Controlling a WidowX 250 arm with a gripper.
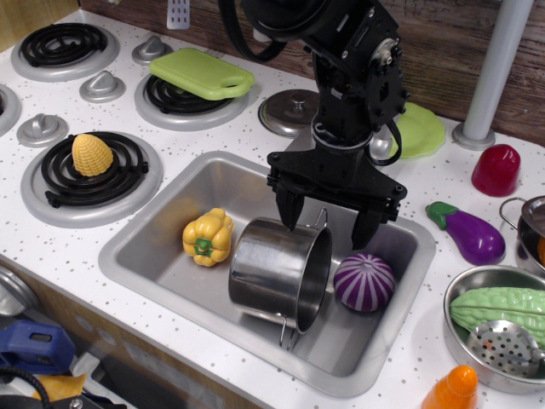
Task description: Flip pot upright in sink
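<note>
The shiny steel pot (277, 271) lies on its side in the sink (162, 223), its mouth facing right toward a purple striped toy (364, 282). One wire loop handle points up near the rim, the other down. My black gripper (328, 228) hangs open directly above the pot's rim, one finger on the pot's body side and the other to the right of the mouth. It holds nothing. A yellow toy pepper (208, 237) lies in the sink just left of the pot.
A steel bowl with green vegetable and strainer (498, 328) and an eggplant (470, 233) sit right of the sink. Stove burners, a corn toy (91, 154), a green cutting board (202, 73) and a lid (289, 111) lie behind and left. A grey post (492, 72) stands at back right.
</note>
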